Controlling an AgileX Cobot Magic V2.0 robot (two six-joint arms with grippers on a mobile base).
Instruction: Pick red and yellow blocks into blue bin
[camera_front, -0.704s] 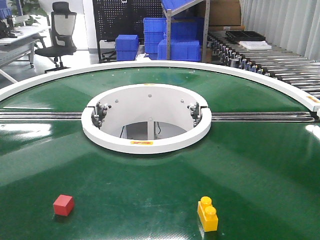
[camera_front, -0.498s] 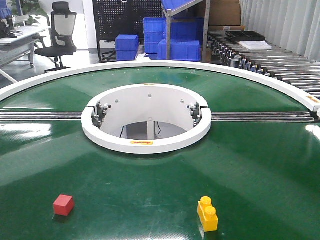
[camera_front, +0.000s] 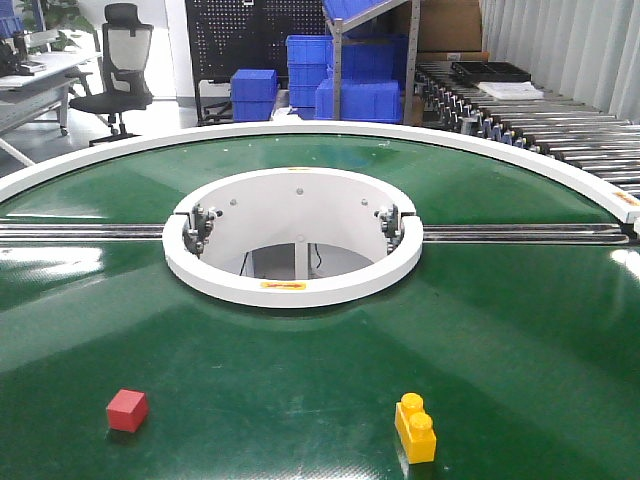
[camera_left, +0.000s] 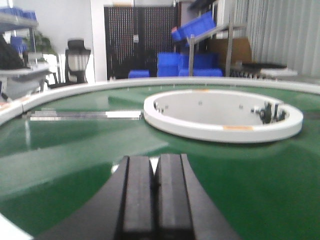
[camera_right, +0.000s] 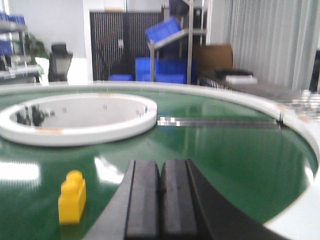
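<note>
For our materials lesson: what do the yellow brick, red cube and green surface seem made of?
Yellow brick: probably moulded plastic, slightly glossy, with round studs.
Red cube: plain, matt; plastic or wood, unclear.
Green surface: smooth, shiny sheet reflecting lights, perhaps PVC or rubber.

We count one red cube (camera_front: 127, 410) and one yellow brick (camera_front: 416, 428) bearing two studs, both on the near side of the single white ring (camera_front: 292, 288), while beyond that ring we make out one black office chair (camera_front: 122, 62), one black pegboard panel (camera_front: 250, 35) and at least four blue crates (camera_front: 253, 90).
</note>
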